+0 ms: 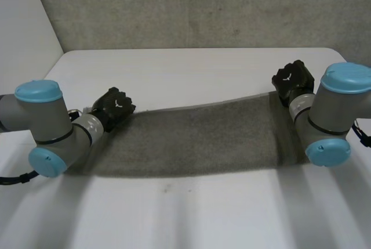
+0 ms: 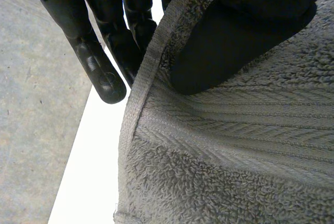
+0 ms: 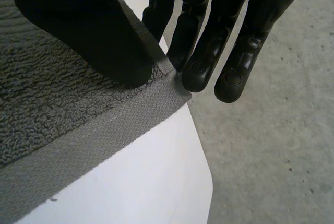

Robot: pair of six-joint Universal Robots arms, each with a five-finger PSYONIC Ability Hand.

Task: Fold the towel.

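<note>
At the far left, the left arm reached in over the white table and ended in the left hand, which sat at the far left corner of the towel. In the left wrist view this hand was closed in a pinch on the cloth. Its thumb pressed down on the towel's upper face just inside the flat woven hem, while the straight fingers ran behind that edge, their tips partly sticking out past it. Beyond the hem lay a strip of table and then the concrete floor.

The grey towel spanned the middle of the table as one long band, stretched from one hand to the other, with its far edge rising slightly toward the right. I could not tell whether its middle rested on the tabletop or hung just above it.

At the right end, the right hand met the towel's far right corner, with the right arm coming in beside it and covering part of that short edge. The right wrist view showed the same kind of hold — the thumb lay on top of the cloth right at the corner, and the straight fingers ran under and past it, so the corner was pinched between them. Below that corner the table's rounded corner showed, with bare floor beyond.
</note>
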